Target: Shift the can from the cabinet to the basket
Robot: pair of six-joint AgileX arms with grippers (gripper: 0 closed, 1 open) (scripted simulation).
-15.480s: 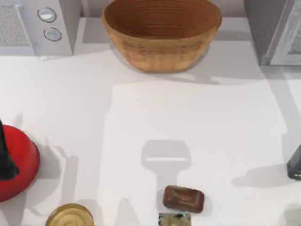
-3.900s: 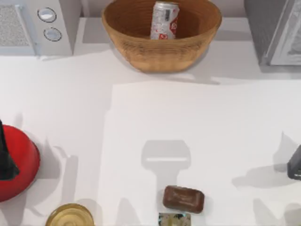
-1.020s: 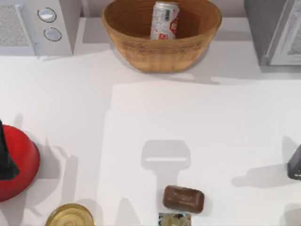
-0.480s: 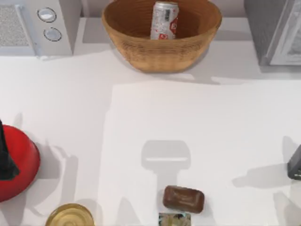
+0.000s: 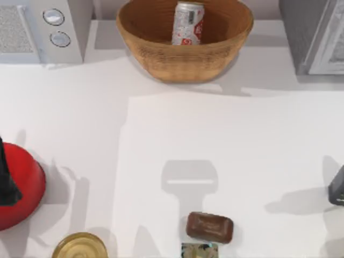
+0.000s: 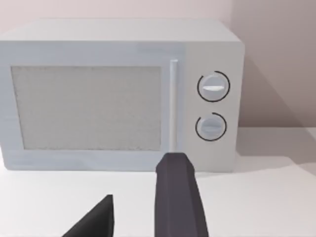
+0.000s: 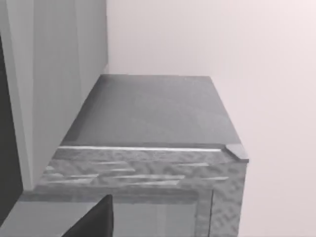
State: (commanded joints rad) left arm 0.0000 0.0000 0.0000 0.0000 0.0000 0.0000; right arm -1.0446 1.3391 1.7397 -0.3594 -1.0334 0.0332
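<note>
Top view, from the left: the microwave [image 5: 40,29] sits at 11 o'clock. My left gripper [image 6: 141,178] is parked low at 9 o'clock beside a red round thing [image 5: 24,188]. In the left wrist view it faces the microwave door, only one finger showing beside a separate dark upright thing, so I cannot tell whether it is open and empty. A gold-topped tin [image 5: 80,246] lies at 7 o'clock, clear of everything.

At 12 o'clock is the basket [image 5: 161,59], and the can [image 5: 187,24] is inside it. It stands on its base with its long axis close to upright, the shiny top tipped a little toward the back rim, and no gripper is near it. A brown bar [image 5: 209,227] and a small card [image 5: 199,250] lie at 6 o'clock, well apart from the basket.

The cabinet [image 5: 314,35] stands at 1 o'clock, and the right wrist view looks along its grey shelf. My right gripper [image 5: 337,185] is parked at 3 o'clock by the table's right edge — whether it is open or closed I cannot tell.

The relation that matters: the can lies up-table toward 12 from both grippers, roughly midway between them, and well apart from each. With the can already in the basket, I judge the task done. If it needed a nudge, the right arm looks marginally nearer — and an upright can would take a grip from the side.
</note>
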